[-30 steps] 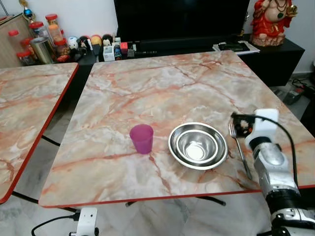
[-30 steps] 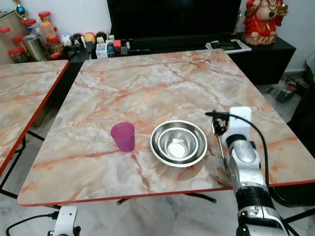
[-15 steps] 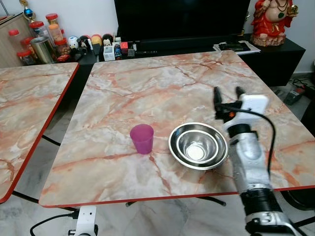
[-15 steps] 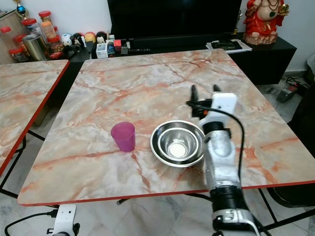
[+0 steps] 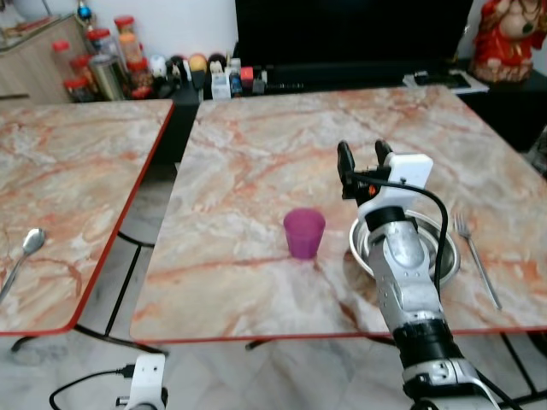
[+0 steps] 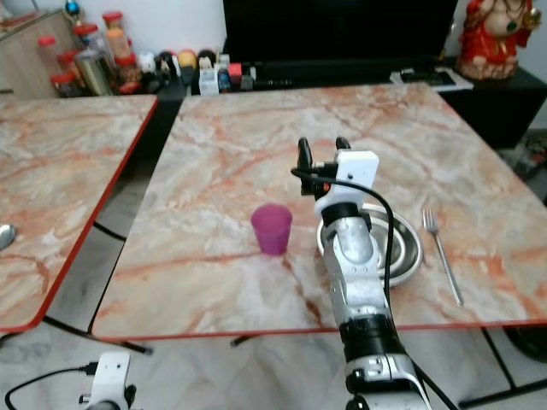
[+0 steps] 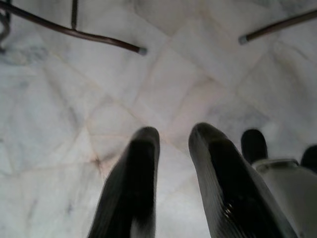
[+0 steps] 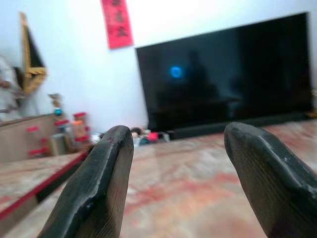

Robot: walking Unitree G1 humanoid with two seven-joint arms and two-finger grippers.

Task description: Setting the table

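A purple cup (image 5: 304, 232) stands upright near the front of the marble table (image 5: 273, 145). To its right sit nested steel bowls (image 5: 446, 249), partly hidden behind my right arm. A fork (image 5: 477, 260) lies on the table right of the bowls. My right gripper (image 5: 365, 161) is raised over the table between cup and bowls, open, with nothing between its fingers (image 8: 94, 188). My left gripper (image 7: 171, 136) hangs over the floor with its fingers a little apart and holds nothing.
A second marble table (image 5: 77, 171) stands to the left with a spoon (image 5: 26, 248) on it, a gap of floor between the two. Jars (image 5: 102, 64), small items and a dark TV (image 5: 342, 26) line the back. A red figurine (image 5: 513, 38) stands at the back right.
The camera has swung left, bringing more of the second table and the spoon into view. My right gripper rose from beside the fork and moved left toward the cup, still open. The fork lies uncovered.
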